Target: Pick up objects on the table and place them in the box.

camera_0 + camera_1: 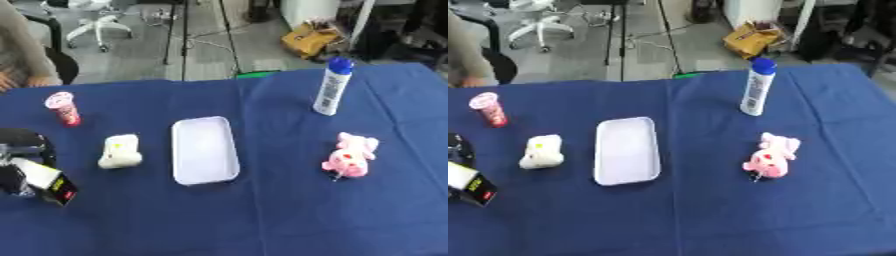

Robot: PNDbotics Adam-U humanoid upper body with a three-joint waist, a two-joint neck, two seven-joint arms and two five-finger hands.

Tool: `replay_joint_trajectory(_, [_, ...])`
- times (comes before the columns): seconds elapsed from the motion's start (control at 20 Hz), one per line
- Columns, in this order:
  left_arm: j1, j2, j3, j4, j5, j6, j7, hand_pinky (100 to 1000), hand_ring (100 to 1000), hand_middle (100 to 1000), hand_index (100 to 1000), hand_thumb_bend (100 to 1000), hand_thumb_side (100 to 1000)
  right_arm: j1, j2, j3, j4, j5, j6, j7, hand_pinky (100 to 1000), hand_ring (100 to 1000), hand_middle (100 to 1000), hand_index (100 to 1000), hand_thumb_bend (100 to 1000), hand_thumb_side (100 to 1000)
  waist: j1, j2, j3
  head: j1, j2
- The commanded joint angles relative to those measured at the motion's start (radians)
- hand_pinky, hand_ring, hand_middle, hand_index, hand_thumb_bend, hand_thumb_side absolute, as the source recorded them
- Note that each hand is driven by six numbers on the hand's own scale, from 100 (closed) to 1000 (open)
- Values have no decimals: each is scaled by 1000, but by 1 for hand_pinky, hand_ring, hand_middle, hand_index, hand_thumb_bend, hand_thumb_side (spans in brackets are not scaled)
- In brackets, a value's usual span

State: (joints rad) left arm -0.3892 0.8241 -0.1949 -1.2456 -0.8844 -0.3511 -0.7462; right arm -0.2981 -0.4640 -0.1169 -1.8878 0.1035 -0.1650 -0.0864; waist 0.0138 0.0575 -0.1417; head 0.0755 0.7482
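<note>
A shallow white box lies open in the middle of the blue tablecloth. To its left lies a cream plush toy, and farther back left stands a small red and pink cup. On the right lies a pink plush toy, with a white bottle with a blue cap standing behind it. At the left edge my left hand, black, is curled on a small black and white carton with a yellow and red label, held tilted just above the cloth. My right hand is out of sight.
The blue cloth covers the whole table, with bare room along the front and right. A person's sleeve shows at the far left edge. Office chairs and a yellow bag stand on the floor beyond.
</note>
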Motion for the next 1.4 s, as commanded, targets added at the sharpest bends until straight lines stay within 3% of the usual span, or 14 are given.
replay_joint_trajectory(0.05, [-21, 17, 8, 3, -19, -15, 4, 804, 772, 513, 585, 604, 251, -8, -17, -10, -5, -6, -3, 3, 786, 796, 781, 906, 270, 687, 13, -18, -1, 2, 11])
replay_joint_trajectory(0.1, [-21, 14, 8, 6, -24, -15, 10, 804, 772, 513, 585, 604, 251, -8, -17, -10, -5, -6, -3, 3, 786, 796, 781, 906, 270, 687, 13, -18, -1, 1, 12])
replay_joint_trajectory(0.25, [-26, 2, 17, 2, -23, -10, 32, 784, 697, 387, 469, 564, 241, -7, -17, -12, -5, -5, -3, 3, 786, 796, 781, 906, 305, 692, 12, -18, -1, -7, 14])
replay_joint_trajectory(0.5, [-44, -15, 53, -55, -13, 27, 40, 777, 670, 357, 444, 527, 245, -5, -15, -14, -5, -5, -4, 0, 786, 796, 781, 906, 306, 692, 11, -18, 0, -15, 13])
replay_joint_trajectory(0.75, [-132, -74, 87, -184, 14, 71, 28, 776, 661, 362, 454, 497, 273, -5, -11, -16, -4, -6, -4, -1, 787, 797, 781, 906, 303, 691, 7, -23, 1, -28, 15])
replay_joint_trajectory(1.05, [-290, -230, 46, -240, -12, 73, 7, 776, 668, 393, 463, 494, 300, -5, -4, -12, -2, -9, -5, 3, 787, 795, 781, 907, 301, 692, 2, -27, -5, -38, 14])
replay_joint_trajectory(1.2, [-398, -366, -9, -176, -66, 42, -16, 777, 672, 396, 467, 502, 312, -10, 1, -7, -3, -13, -6, 8, 787, 795, 781, 907, 300, 691, -3, -28, -15, -42, 9])
replay_joint_trajectory(1.4, [-472, -473, -45, -71, -115, 6, -22, 776, 673, 398, 469, 509, 320, -13, 6, -4, -3, -17, -8, 12, 788, 795, 781, 907, 300, 691, -6, -26, -26, -45, 3])
